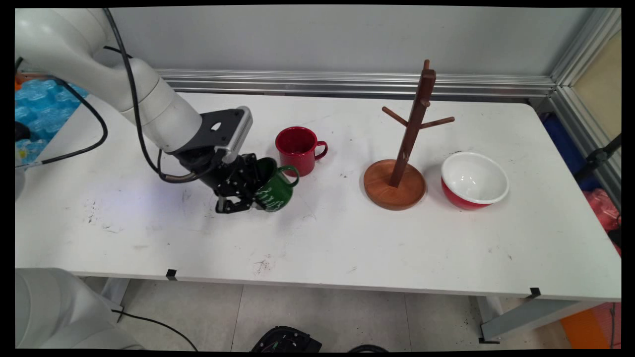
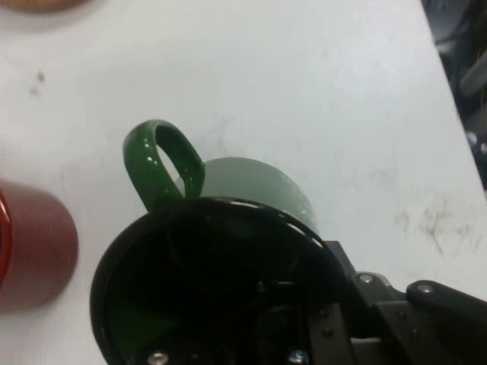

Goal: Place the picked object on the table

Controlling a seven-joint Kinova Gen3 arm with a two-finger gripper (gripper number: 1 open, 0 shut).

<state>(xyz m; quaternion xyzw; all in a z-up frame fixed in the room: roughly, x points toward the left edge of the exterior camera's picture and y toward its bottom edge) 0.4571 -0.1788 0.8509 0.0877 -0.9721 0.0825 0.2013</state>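
I have the gripper (image 1: pixel 243 193) clamped on the rim of the green mug (image 1: pixel 274 191), one finger inside it, and the mug is tilted. It sits just in front of the red mug (image 1: pixel 298 150), with the wooden mug tree (image 1: pixel 403 158) and red bowl (image 1: pixel 474 181) well off to that mug's far side.

White lettering runs along the green mug's (image 1: pixel 276 191) side, just beside the red mug (image 1: pixel 297 150), too small to read.

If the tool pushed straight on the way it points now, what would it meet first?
The tool already grips the tilted green enamel mug by its rim. Beyond the mug lies bare white table, so likely the tabletop; the red enamel mug sits off to one side. Depth is uncertain.
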